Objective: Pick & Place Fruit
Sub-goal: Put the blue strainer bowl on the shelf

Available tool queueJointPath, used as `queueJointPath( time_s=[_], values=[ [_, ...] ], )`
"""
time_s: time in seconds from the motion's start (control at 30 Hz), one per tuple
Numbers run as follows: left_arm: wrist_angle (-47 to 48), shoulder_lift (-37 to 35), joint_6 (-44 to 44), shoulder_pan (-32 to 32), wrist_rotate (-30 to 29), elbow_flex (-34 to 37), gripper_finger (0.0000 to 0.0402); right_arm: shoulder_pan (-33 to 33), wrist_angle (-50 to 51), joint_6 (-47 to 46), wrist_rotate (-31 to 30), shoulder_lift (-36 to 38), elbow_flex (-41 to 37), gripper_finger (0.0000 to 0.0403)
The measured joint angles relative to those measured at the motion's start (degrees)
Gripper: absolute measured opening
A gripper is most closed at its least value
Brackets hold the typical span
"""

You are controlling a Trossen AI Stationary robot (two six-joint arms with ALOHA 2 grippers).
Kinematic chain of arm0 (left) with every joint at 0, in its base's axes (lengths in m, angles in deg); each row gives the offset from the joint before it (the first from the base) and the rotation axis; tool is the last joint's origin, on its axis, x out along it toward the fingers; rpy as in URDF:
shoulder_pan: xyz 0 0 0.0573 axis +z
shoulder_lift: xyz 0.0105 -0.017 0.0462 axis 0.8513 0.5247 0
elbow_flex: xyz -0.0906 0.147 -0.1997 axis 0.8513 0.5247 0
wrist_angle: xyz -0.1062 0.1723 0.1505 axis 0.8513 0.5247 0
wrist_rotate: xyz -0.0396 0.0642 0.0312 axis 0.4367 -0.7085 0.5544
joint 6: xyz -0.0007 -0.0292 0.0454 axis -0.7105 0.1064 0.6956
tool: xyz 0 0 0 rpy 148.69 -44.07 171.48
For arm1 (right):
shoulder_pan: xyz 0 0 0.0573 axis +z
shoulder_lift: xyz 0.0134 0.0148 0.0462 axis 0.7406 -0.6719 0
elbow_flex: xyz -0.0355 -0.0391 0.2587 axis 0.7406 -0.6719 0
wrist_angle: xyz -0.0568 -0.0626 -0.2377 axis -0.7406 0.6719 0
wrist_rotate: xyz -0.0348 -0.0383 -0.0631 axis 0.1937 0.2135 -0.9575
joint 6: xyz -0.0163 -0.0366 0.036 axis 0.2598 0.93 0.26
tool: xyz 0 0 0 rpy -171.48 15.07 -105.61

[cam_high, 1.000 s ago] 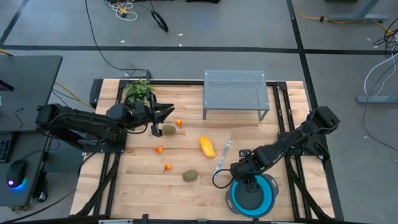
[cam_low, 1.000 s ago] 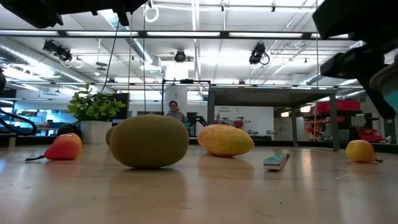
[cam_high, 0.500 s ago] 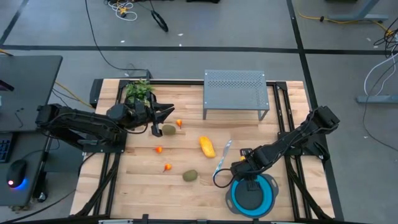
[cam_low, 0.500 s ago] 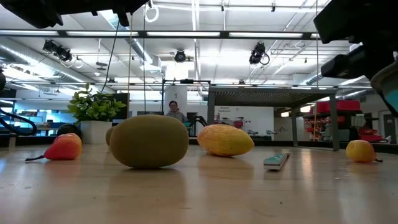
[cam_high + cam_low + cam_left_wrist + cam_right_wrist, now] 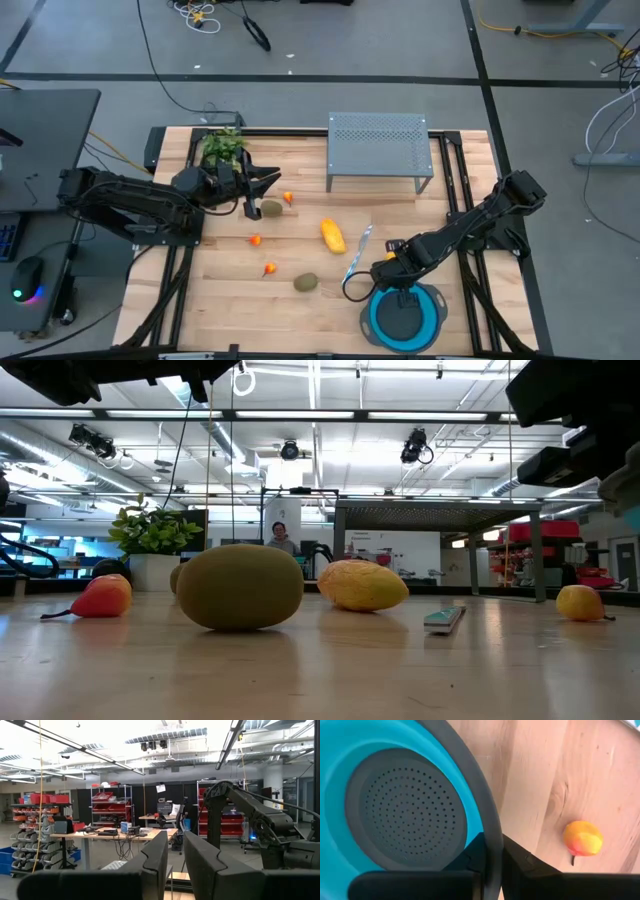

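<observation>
The fruit lies loose on the wooden table [image 5: 300, 255]. There is a yellow-orange oblong [image 5: 333, 236], two olive-brown ovals [image 5: 271, 209] [image 5: 306, 283] and small orange bits [image 5: 256, 240] [image 5: 269, 269] [image 5: 288, 198]. My right gripper [image 5: 399, 294] points down at the near right, shut on a blue bowl [image 5: 404, 318] with a grey rim and a perforated bottom [image 5: 405, 815]. A small yellow-red fruit [image 5: 582, 838] lies beside the bowl. My left gripper [image 5: 266, 180] hangs above the far-left oval with only a narrow gap between its fingers [image 5: 155, 860] and nothing in it. My right gripper pinches the bowl's grey rim [image 5: 491, 837] between its two fingers, one inside the bowl and one outside. The fingers come from above, pointing down, across the rim on the side toward the table's middle. The bowl sits on the table.
A grey perforated rack [image 5: 380, 150] stands at the far middle and a green potted plant [image 5: 222, 145] at the far left. A slim silver-blue utensil [image 5: 360, 245] lies between the oblong fruit and the bowl. In the room behind the table is a person [image 5: 279, 536].
My right gripper has stayed over the bowl's rim and drawn its fingers together on it. The bowl has shifted slightly toward the table's near edge. The fruit lies as before.
</observation>
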State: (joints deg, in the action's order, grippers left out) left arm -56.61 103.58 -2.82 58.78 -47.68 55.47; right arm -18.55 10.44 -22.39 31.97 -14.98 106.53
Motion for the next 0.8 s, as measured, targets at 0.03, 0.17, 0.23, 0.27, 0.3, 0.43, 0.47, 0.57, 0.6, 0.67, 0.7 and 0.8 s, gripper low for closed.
queueJointPath(
  time_s=[0.03,0.17,0.23,0.27,0.3,0.43,0.47,0.57,0.6,0.67,0.7,0.8],
  values=[
    [0.00,0.00,0.00,0.00,0.00,0.00,0.0071,-0.16,0.02,0.00,0.33,0.00,0.00,0.0036],
    [-0.03,0.00,0.00,0.00,-0.01,0.00,0.0071,-0.89,2.73,0.20,1.23,0.02,1.83,0.0036],
    [-0.02,0.00,0.00,0.00,0.00,0.00,0.0071,-1.44,4.39,0.22,1.09,0.61,3.44,0.0036],
    [-0.03,0.00,0.00,0.00,0.00,0.00,0.0071,-1.78,5.18,0.22,0.98,1.03,4.47,0.0035],
    [-0.05,0.00,0.02,0.00,-0.01,0.00,0.0071,-2.13,5.94,0.23,0.98,1.48,5.65,0.0035],
    [-0.08,0.00,0.47,0.00,-0.02,0.00,0.0071,-4.37,11.00,1.05,0.05,3.67,11.43,0.0034],
    [-0.12,0.00,0.48,0.00,-0.02,0.00,0.0071,-4.99,12.28,1.34,-1.12,4.44,13.01,0.0034],
    [-0.21,0.00,0.44,0.00,-0.02,0.00,0.0071,-7.23,16.11,2.85,-6.28,7.17,17.39,0.0034],
    [-0.18,0.00,0.22,0.00,-0.02,0.00,0.0071,-8.11,17.22,3.50,-7.49,8.02,18.68,0.0034],
    [-0.22,0.00,0.00,0.00,-0.02,-0.02,0.0071,-10.28,19.42,4.95,-9.72,9.70,20.99,0.0033],
    [-0.20,0.00,0.00,0.00,-0.02,-0.02,0.0071,-11.55,20.62,5.57,-10.92,10.48,22.10,0.0033],
    [-0.22,0.00,0.00,0.00,0.00,-0.02,0.0071,-15.97,23.76,8.85,-14.42,12.56,24.96,0.0031]
  ],
)
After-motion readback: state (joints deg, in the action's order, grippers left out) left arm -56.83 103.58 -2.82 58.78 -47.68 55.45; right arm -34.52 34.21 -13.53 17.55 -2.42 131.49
